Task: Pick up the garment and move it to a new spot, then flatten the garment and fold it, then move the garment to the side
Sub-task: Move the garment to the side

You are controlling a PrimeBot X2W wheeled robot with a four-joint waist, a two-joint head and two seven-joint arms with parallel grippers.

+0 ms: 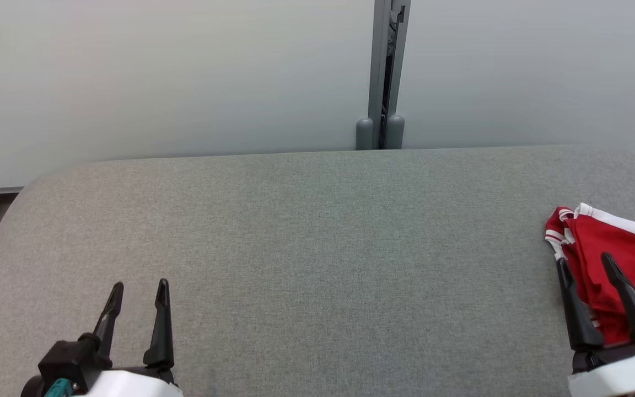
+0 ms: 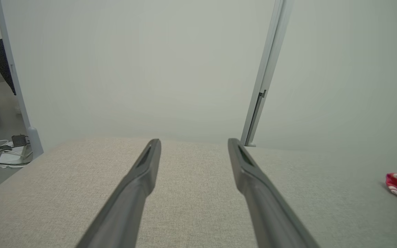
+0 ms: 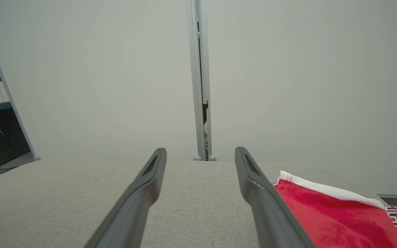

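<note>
Obs.: red garment (image 1: 620,242) with white trim lies at the right edge of the grey table (image 1: 295,248), partly cut off by the head view's border. It is gathered in several layers. A striped cuff shows at its left end and a white band along its far edge. The right wrist view shows dark lettering on the top layer. I cannot tell whether this is a tidy fold or a loose heap.

Left end effector (image 1: 140,283): fingers apart, nothing between them, raised over bare table at the near left, well apart from the garment.

Right end effector (image 1: 582,258): fingers apart, nothing held. In the head view its tips overlap the near-left part of the cloth. In the right wrist view the cloth lies just beside the right-hand finger, not between the two. I cannot tell whether it touches.

Stage: ambiguous. A layered garment at the table's side with both end effectors empty fits either a garment waiting to be picked up or one already folded and set aside.

Handling notes (judgement): the fabric looks thin and slippery, so the layers would probably slide apart if only the top one were caught.
- Any grasp should take the full stack near an edge, both fingers straddling it.
- Any move of the right arm should lift clear first, so a fingertip does not drag the cuff.
</note>
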